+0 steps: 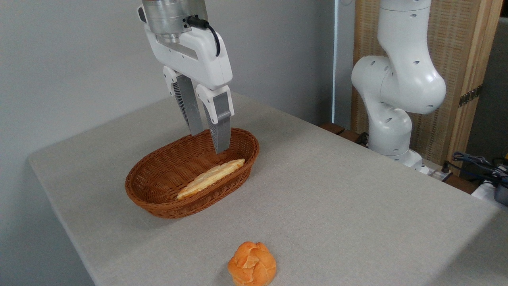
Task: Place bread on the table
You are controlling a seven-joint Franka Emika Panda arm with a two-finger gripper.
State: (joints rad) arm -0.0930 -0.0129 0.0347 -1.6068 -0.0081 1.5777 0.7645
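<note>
Near the front edge of the table point(357, 198) the bread point(252, 264) already rests, while the gripper point(208, 141), fully open and empty, hangs above the far basket point(158, 202).

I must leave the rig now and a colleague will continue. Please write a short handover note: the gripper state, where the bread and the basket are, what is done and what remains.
Gripper: empty, fingers fully open, hanging over the far end of the wicker basket.
Bread: the round orange bun lies on the table near the front edge, clear of the basket and touching nothing else.
Braided loaf: lies inside the basket, along its right side.
Done: by how things lie, the bun is already on the table.
Left: apparently only to lift the arm away; confirm that the loaf should stay in the basket.
</note>
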